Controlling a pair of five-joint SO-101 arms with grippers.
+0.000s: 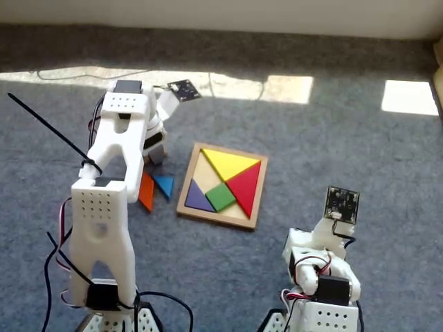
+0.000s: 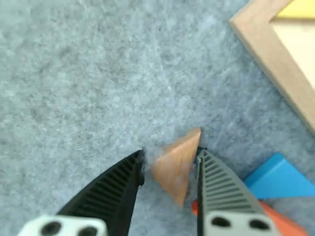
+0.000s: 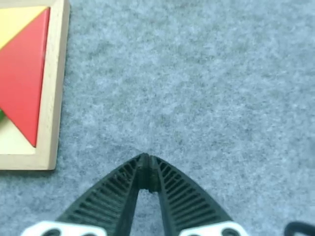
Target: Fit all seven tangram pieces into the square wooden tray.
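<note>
The left gripper (image 2: 171, 154) is closed on a tan triangle (image 2: 173, 167), its ribbed fingers (image 2: 123, 184) pressing the piece from both sides over the grey carpet (image 1: 332, 124). In the high view this gripper is at about 10 o'clock from the tray (image 1: 216, 218). The tray lies on the carpet between the two arms and holds four pieces: a yellow triangle (image 1: 228, 164) at 12 o'clock, a red triangle (image 1: 248, 185) at 3 o'clock, a green square (image 1: 221, 196) at 6 o'clock and a purple triangle (image 1: 198, 197) at 8 o'clock. Bare wood shows along the tray's 10 o'clock side and its 5 o'clock edge. Outside, at 9 o'clock from the tray, a blue triangle (image 1: 165, 185) lies just beside an orange piece (image 1: 145, 191), both near the left gripper. The right gripper (image 3: 146, 160) has its fingertips together with nothing between them, over carpet at about 4 o'clock from the tray, close to the corner nearest the red triangle.
</note>
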